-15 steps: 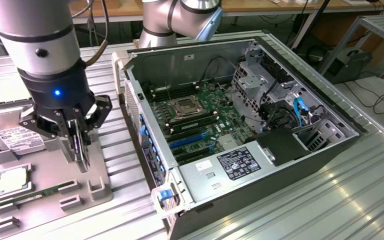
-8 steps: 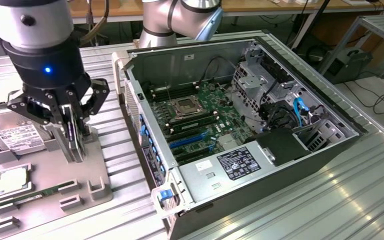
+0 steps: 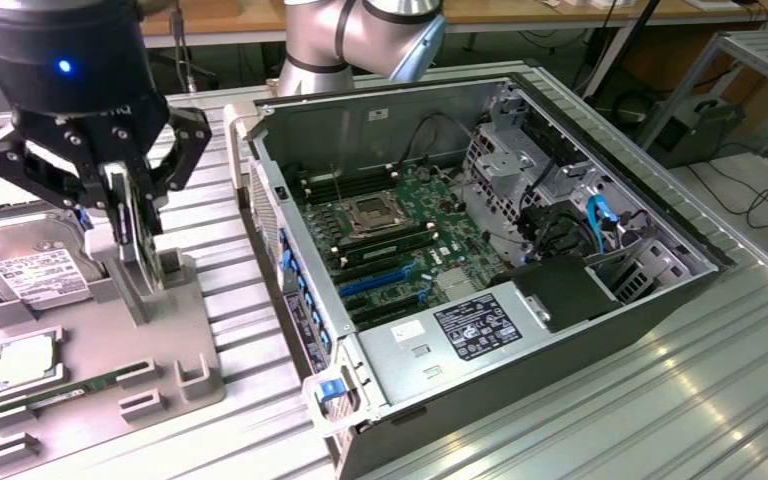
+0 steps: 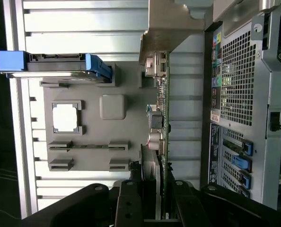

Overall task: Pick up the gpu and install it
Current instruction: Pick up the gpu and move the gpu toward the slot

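The open computer case lies on its side across the exterior view's right. Its motherboard faces up, and its perforated rear panel is turned toward the grey fixture plate on the exterior view's left. Above the far part of that plate hangs the gripper, its fingers clamped on the gpu, one against each flat face. The card stands on edge, thin and upright, directly below the fingers. In the wrist view it runs out from between them as a narrow line ending at its pale bracket. Its long axis lies near-to-far, parallel to the case's rear panel and just beside it, whereas the blue expansion slots on the motherboard run away from that panel toward the right. Whether the card's lower edge sits in its grey stand or hangs just free of it, I cannot tell. The hard drive rests at the plate's left edge, with the square processor nearer than it and the green memory stick nearest of all. The drive's white label carries print too small to read, as does the black label on the silver power supply. Blue latches mark the slot covers on the rear panel.
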Motion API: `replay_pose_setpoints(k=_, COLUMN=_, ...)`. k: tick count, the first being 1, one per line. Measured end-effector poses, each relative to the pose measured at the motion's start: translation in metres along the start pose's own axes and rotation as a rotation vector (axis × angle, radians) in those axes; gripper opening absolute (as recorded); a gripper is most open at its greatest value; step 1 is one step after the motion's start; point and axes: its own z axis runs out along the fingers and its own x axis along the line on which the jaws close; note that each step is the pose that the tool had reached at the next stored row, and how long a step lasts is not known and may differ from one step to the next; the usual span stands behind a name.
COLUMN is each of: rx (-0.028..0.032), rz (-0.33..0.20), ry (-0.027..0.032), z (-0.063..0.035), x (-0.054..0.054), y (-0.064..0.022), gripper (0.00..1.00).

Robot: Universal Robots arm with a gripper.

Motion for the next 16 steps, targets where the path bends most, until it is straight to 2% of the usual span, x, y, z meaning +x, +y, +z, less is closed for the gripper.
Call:
replay_pose_setpoints(k=10, rx=0.0001, rz=0.000, ry=0.0001, z=-0.0468, x=0.000, y=-0.0018, gripper=0.28)
replay_pose_setpoints(k=16, rx=0.0001, rz=0.000, ry=0.0001, z=-0.0481, x=0.000, y=-0.0018, gripper=0.28)
